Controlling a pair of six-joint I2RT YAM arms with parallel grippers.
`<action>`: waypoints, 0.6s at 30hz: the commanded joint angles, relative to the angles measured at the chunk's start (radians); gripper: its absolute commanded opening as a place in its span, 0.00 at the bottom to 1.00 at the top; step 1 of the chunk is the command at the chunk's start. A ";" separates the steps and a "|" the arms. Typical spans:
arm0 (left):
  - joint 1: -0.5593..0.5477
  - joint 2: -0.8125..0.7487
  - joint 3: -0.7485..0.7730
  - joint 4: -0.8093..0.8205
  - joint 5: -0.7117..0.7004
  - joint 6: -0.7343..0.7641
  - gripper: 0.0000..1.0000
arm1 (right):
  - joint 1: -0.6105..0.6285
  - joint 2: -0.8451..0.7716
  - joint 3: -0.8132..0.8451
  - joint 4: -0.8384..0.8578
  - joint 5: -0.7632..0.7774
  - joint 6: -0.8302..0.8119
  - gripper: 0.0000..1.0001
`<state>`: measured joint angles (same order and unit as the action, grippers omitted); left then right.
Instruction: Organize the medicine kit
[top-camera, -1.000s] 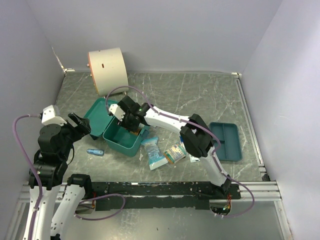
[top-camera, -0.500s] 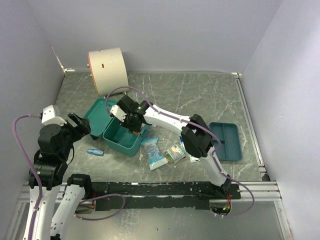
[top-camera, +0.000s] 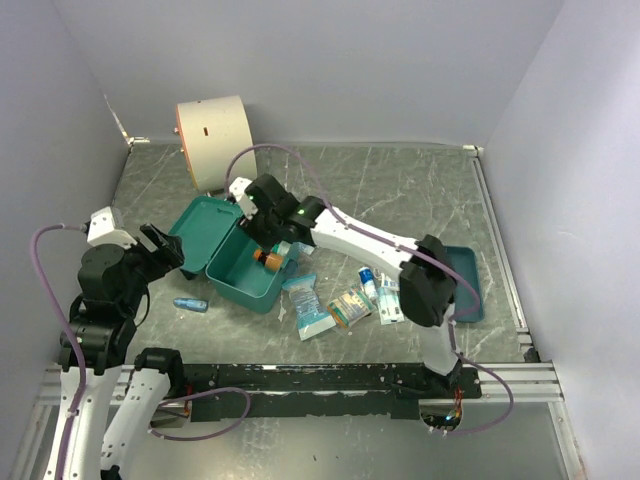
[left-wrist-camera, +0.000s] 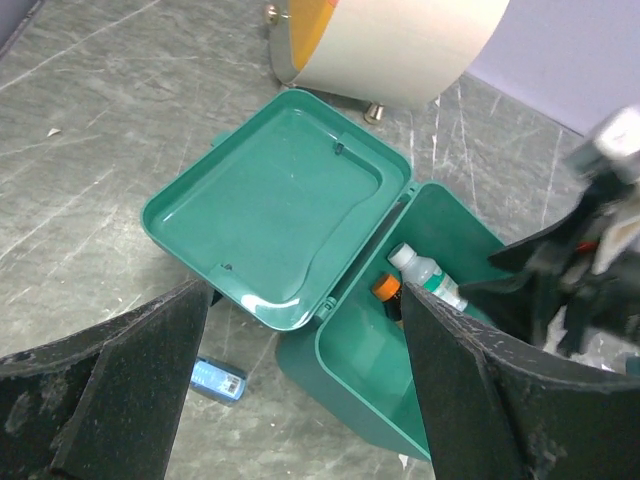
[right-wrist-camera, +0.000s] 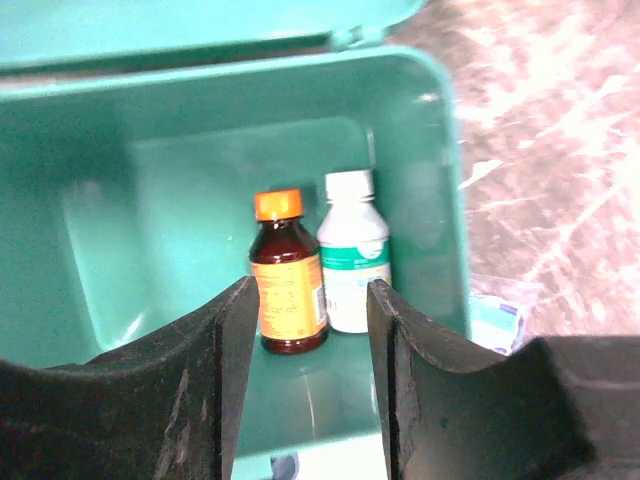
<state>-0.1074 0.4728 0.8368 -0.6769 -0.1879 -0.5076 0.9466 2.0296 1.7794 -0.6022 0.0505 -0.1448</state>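
Here medicine kit (top-camera: 240, 290) open, brown bottle (right-wrist-camera: 288, 275), white bottle (right-wrist-camera: 353, 265) inside; left fingers (left-wrist-camera: 130, 380), right fingers (right-wrist-camera: 150, 400) spread, empty.

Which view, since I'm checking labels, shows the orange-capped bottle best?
Right wrist: the orange-capped bottle sits close, label visible, in the medicine kit. Left wrist shows mainly its cap; top external, a tiny glimpse.

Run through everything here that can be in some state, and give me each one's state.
medicine kit: lid open, laid back.
brown bottle: capped, inside the kit.
white bottle: capped, inside the kit.
left gripper: open, empty.
right gripper: open, empty.
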 joint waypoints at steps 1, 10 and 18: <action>-0.003 0.010 0.038 0.059 0.110 0.048 0.89 | -0.027 -0.155 -0.098 0.213 0.153 0.206 0.48; -0.003 0.020 -0.015 0.224 0.331 0.053 0.96 | -0.186 -0.453 -0.414 0.241 0.322 0.534 0.50; -0.005 0.070 -0.042 0.337 0.408 0.021 0.97 | -0.324 -0.644 -0.709 0.109 0.219 0.721 0.60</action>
<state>-0.1078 0.5152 0.8036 -0.4477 0.1276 -0.4725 0.6346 1.4593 1.1873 -0.4164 0.3210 0.4557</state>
